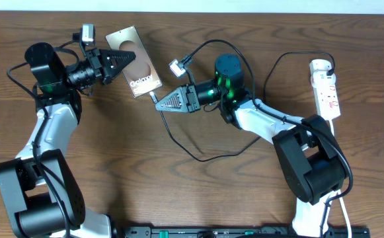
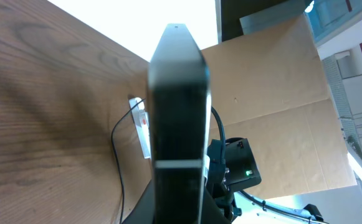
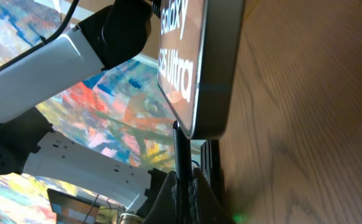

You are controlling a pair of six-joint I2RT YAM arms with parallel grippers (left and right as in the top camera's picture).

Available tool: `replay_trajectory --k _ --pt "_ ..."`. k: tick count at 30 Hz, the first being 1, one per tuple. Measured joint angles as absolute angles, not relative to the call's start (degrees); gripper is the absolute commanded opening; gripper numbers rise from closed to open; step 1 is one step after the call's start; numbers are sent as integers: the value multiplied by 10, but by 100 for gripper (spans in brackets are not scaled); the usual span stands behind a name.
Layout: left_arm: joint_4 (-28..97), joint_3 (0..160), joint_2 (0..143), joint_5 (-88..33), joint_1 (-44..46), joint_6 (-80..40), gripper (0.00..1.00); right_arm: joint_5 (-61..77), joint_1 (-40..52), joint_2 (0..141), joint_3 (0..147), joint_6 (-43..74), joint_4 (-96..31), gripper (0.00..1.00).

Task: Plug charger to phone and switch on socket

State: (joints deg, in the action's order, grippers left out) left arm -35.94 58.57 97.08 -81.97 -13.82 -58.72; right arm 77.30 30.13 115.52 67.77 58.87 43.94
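bronze-brown phone (image 1: pixel 147 69): was at upper left of the wooden table (image 1: pixel 198 198), left gripper (image 1: pixel 132 58) clamped on it
right gripper (image 1: pixel 160 104): was clenched on the charger (image 1: pixel 178 140) tip at the phone's lower end
right wrist only: tip touched the phone's edge; seated or not, couldn't tell
left wrist only: phone seen edge-on
socket (image 1: pixel 326 89): lay far right, well apart
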Motion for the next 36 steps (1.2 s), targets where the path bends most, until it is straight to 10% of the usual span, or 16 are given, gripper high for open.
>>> replay_trajectory --k 36 --pt "-380 586 971 -820 -142 -587 7 801 317 1182 685 630 496 1"
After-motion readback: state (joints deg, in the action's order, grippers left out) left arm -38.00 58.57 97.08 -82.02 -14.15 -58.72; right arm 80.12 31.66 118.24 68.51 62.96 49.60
